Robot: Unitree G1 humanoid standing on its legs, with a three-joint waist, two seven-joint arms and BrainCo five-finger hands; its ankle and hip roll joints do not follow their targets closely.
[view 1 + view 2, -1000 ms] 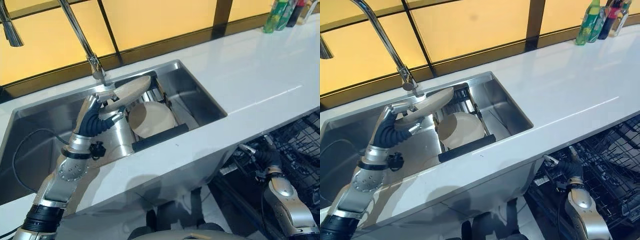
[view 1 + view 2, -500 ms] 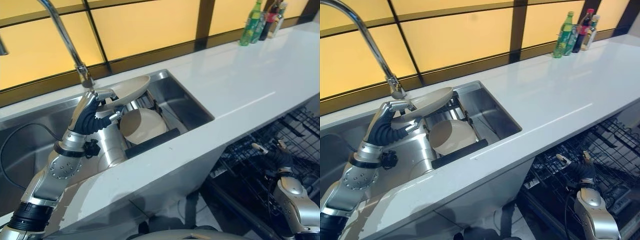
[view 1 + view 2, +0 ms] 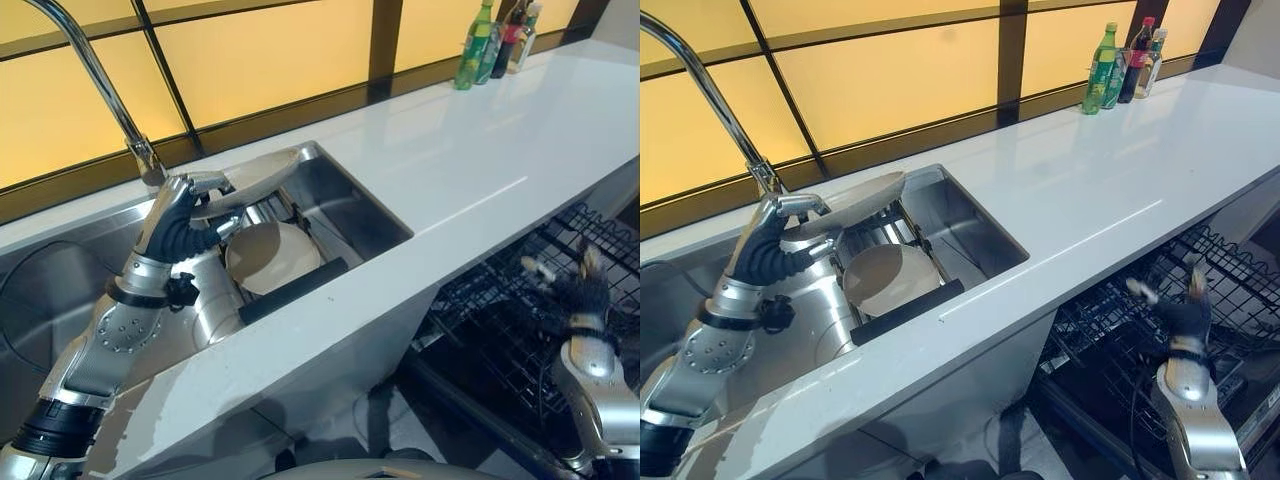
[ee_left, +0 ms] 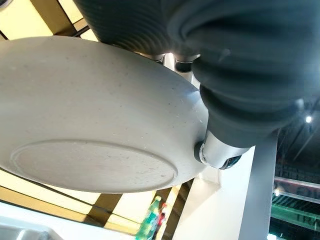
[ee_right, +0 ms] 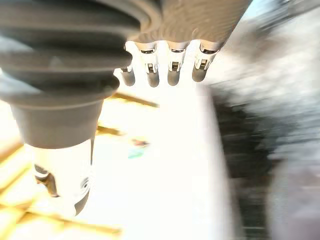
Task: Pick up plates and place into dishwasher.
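A long white glossy countertop [image 3: 520, 150] runs along the front, with a rectangular stainless-steel sink basin [image 3: 360, 215] set into it. A tall curved chrome faucet [image 3: 95, 75] rises from the rim behind the sink. A black bar-shaped strip [image 3: 293, 291] lies along the sink's front edge. Behind the counter stands a wall of amber-yellow panels [image 3: 890, 70] split by dark brown frame bars [image 3: 1012, 50]. At the far end of the counter, against that wall, 3 bottles stand close together: a green plastic bottle [image 3: 1098, 56], a dark bottle with a red cap [image 3: 1137, 62], and a pale bottle [image 3: 1154, 60] just beside it.
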